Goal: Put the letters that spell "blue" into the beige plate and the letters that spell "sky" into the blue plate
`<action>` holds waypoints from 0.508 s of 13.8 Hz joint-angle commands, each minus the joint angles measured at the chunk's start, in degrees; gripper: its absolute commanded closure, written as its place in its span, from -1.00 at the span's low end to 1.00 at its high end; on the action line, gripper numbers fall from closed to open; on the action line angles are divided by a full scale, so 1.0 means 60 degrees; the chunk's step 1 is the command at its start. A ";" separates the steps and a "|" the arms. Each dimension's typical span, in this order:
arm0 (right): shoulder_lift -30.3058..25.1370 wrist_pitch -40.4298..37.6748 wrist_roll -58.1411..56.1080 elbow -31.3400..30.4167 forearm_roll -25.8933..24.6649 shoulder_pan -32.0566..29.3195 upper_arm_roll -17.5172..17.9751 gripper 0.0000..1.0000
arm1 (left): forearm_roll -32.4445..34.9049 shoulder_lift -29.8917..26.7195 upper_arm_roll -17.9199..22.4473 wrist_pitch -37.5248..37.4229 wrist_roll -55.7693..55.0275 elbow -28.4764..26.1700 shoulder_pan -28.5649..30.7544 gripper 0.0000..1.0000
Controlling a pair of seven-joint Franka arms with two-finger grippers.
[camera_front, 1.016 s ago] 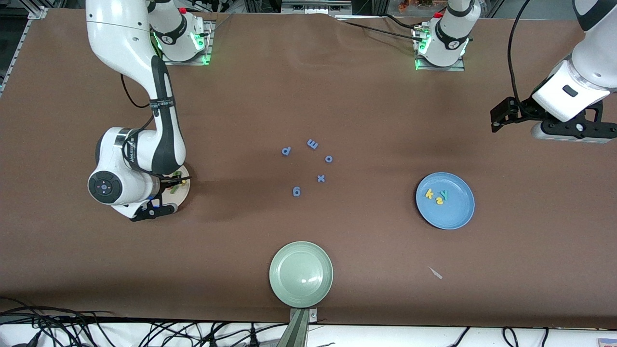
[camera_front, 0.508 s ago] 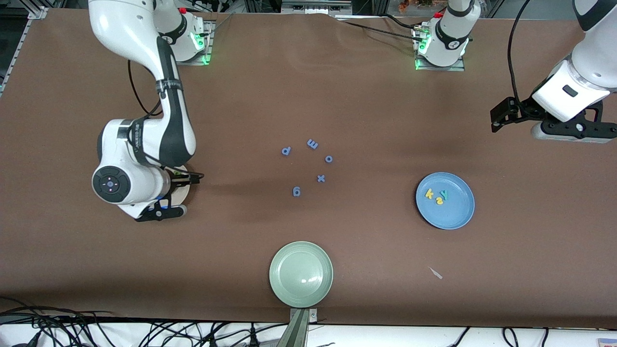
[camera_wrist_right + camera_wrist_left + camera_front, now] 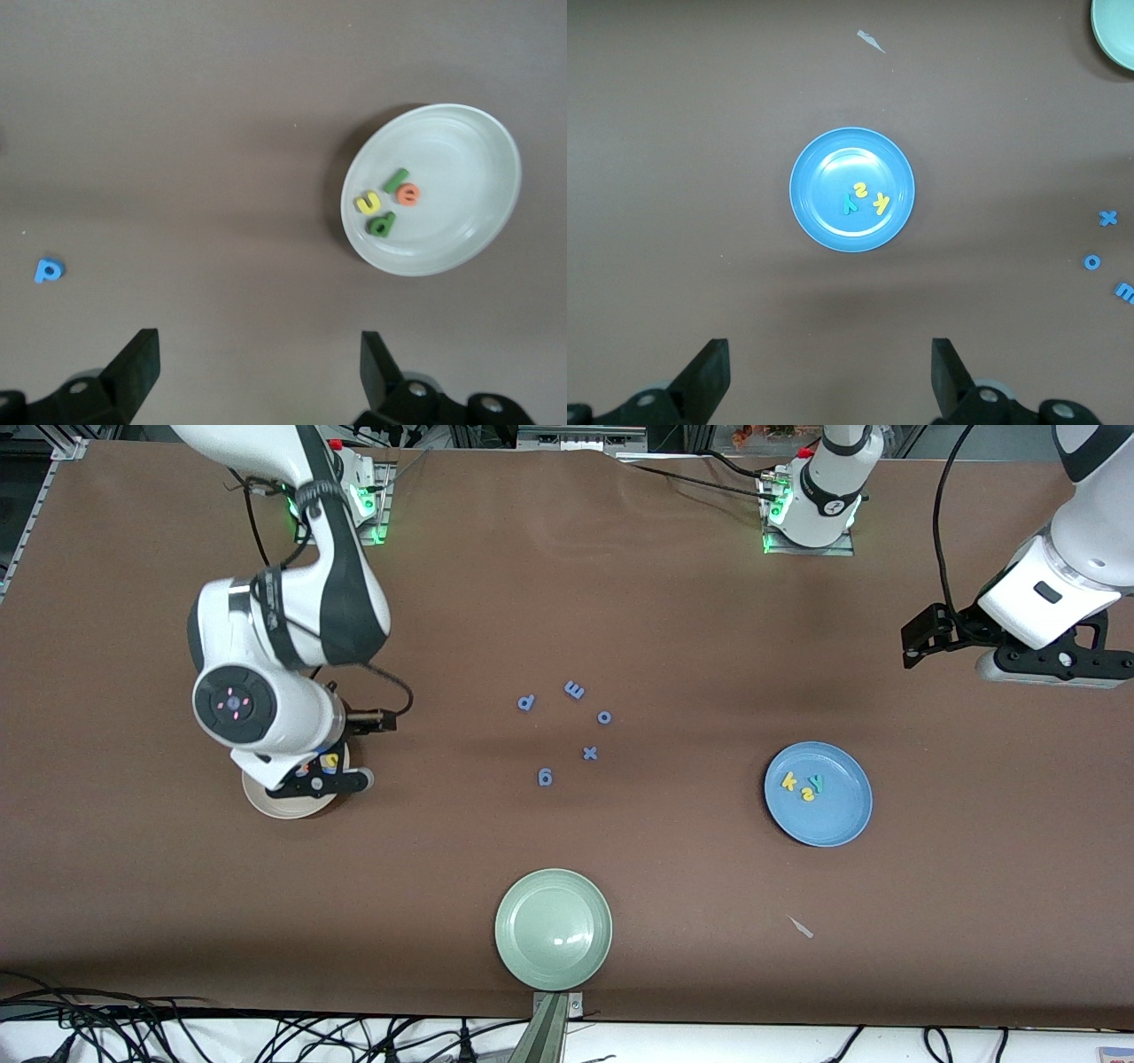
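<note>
the right gripper (image 3: 252,367) hung wide and empty over the beige plate (image 3: 266,804); the left gripper (image 3: 830,376), also wide, waited over bare table near the blue plate (image 3: 837,824).

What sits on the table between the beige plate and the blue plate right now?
In the front view, five blue-purple letters lie scattered on the brown table between the beige plate and the blue plate.

In the front view the right arm (image 3: 283,646) covers much of the beige plate (image 3: 275,808), hiding most letters in it; only the yellow u (image 3: 330,761) and part of the orange e show.
</note>
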 commanded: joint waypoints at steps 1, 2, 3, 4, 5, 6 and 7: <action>-0.1661 0.0010 0.0496 -0.1107 -0.0976 -0.1648 0.2116 -1.00 | -0.0214 -0.0070 0.0035 0.0040 0.0214 -0.0051 0.0010 -1.00; -0.1998 -0.0034 0.0497 -0.1254 -0.0992 -0.2249 0.2601 -1.00 | -0.0214 -0.0070 0.0035 0.0040 0.0214 -0.0051 0.0010 -1.00; -0.2263 -0.0049 0.0453 -0.1328 -0.1065 -0.2878 0.3041 -1.00 | -0.0214 -0.0070 0.0035 0.0040 0.0228 -0.0051 0.0010 -1.00; -0.2657 0.0096 0.0366 -0.1676 -0.1153 -0.3349 0.3248 -1.00 | -0.0214 -0.0070 0.0035 0.0040 0.0272 -0.0051 0.0024 -1.00; -0.2994 0.0242 0.0278 -0.1984 -0.1357 -0.3759 0.3555 -1.00 | -0.0214 -0.0070 0.0035 0.0040 0.0272 -0.0051 0.0024 -1.00; -0.3404 0.0302 0.0306 -0.2307 -0.1605 -0.4112 0.3805 -1.00 | -0.0214 -0.0070 0.0035 0.0040 0.0272 -0.0051 0.0024 -1.00; -0.3799 0.0346 0.0306 -0.2585 -0.1680 -0.4420 0.3851 -1.00 | -0.0214 -0.0070 0.0035 0.0040 0.0272 -0.0051 0.0024 -1.00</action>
